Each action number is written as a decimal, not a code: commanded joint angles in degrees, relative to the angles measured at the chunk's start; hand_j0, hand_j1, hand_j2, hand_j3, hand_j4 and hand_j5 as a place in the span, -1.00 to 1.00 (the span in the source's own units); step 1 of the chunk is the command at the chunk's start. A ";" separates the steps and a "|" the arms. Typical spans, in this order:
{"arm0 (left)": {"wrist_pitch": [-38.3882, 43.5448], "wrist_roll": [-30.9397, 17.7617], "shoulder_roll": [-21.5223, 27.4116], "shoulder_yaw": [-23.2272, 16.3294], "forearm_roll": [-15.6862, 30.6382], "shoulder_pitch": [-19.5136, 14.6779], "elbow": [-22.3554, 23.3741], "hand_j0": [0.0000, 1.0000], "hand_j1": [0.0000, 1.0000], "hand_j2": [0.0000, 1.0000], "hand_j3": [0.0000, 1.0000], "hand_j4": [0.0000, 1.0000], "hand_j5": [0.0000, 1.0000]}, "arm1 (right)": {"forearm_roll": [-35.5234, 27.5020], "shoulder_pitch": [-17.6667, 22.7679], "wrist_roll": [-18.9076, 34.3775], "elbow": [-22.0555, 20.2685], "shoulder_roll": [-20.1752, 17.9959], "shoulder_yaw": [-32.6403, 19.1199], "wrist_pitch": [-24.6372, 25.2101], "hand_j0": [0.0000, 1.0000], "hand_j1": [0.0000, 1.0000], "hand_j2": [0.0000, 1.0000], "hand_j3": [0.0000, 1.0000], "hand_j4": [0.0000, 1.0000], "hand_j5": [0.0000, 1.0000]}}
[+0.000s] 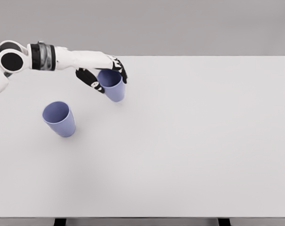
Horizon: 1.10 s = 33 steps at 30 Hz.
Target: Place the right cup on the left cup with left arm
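left arm (43,56): cut off at the picture's left edge, shoulder out of sight
right cup (113,85): rim partly covered by the left hand (102,73)
fingertips: black pads blur against the cup (contact hard to judge)
table (189,141): near edge clipped at the bottom

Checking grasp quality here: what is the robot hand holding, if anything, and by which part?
The left robot hand grips the right cup near its rim, fingers wrapped around the upper wall. The left cup stands untouched.
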 commanded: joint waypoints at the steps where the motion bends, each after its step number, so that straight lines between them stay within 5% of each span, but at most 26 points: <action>1: 0.15 -0.52 3.28 -0.02 2.17 -0.09 -3.74 0.25 0.25 0.25 0.25 0.25 0.25 | 0.01 0.00 0.01 0.00 0.00 0.00 0.00 1.00 1.00 1.00 1.00 1.00 1.00; 12: 0.15 -1.83 20.42 -0.19 11.57 -5.10 -20.18 0.26 0.26 0.26 0.26 0.26 0.26 | 0.01 0.00 0.01 0.00 0.00 0.00 0.00 1.00 1.00 1.00 1.00 1.00 1.00; 27: 0.15 -3.00 33.25 -0.89 14.47 -7.82 -25.37 0.27 0.27 0.27 0.27 0.27 0.27 | 0.01 0.00 0.01 0.00 0.00 0.00 0.00 1.00 1.00 1.00 1.00 1.00 1.00; 33: 0.15 -3.00 34.31 -2.48 14.39 -7.56 -26.51 0.29 0.29 0.29 0.29 0.29 0.29 | 0.01 -0.09 0.01 0.00 0.00 0.00 0.00 1.00 1.00 1.00 1.00 1.00 1.00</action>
